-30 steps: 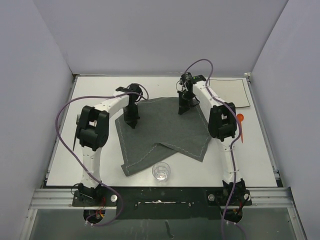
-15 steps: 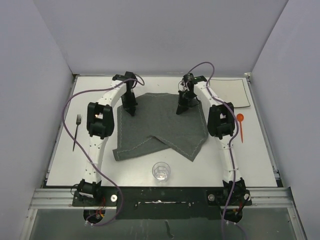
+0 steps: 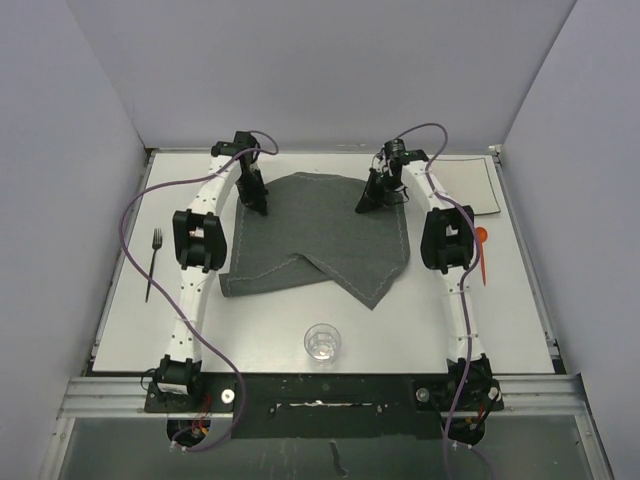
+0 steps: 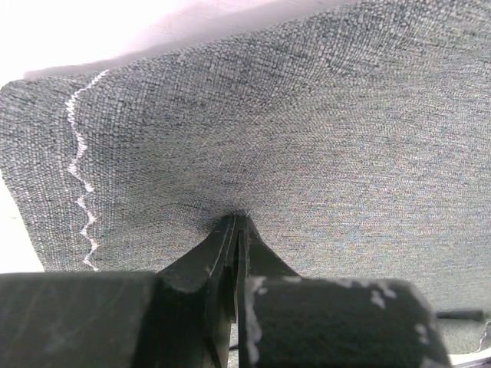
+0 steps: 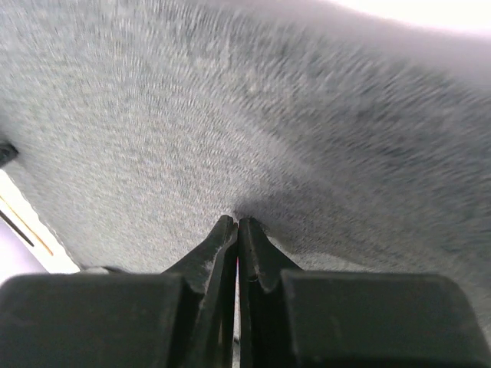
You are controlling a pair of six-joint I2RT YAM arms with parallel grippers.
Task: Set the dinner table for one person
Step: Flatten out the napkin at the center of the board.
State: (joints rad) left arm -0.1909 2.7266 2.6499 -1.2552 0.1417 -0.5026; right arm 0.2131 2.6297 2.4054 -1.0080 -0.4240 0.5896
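The white surface [image 3: 125, 325] fills the floor of the walled booth from the arm bases at the near edge to the back wall, and carries everything else; at its left side a dark fork [image 3: 153, 262] lies lengthwise, tines toward the far end, well apart from the cloth; next comes the left tool [image 3: 261, 207], reached out to the far left part of a dark grey cloth placemat [image 3: 330, 225] and clenched on it; the left wrist view shows its fingertips [image 4: 230, 230] pressed together with the weave puckered at their tips, and a wavy line of white stitching [image 4: 80, 184] running along the cloth's edge just left of the pinch; the placemat is not spread flat; its near part is folded over, so that a stitched hem crosses the middle and one corner points toward the near right; in front of that corner, near the front edge of the surface, a clear glass [image 3: 322, 342] stands upright, apart from the cloth; further right the right tool [image 3: 363, 205] grips the far right part of the same placemat, its jaws closed tight on the fabric in the blurred right wrist view; beside the right arm lies an orange utensil [image 3: 480, 250] with a round head; at the far right corner rests a flat white square with a dark outline [image 3: 462, 185].
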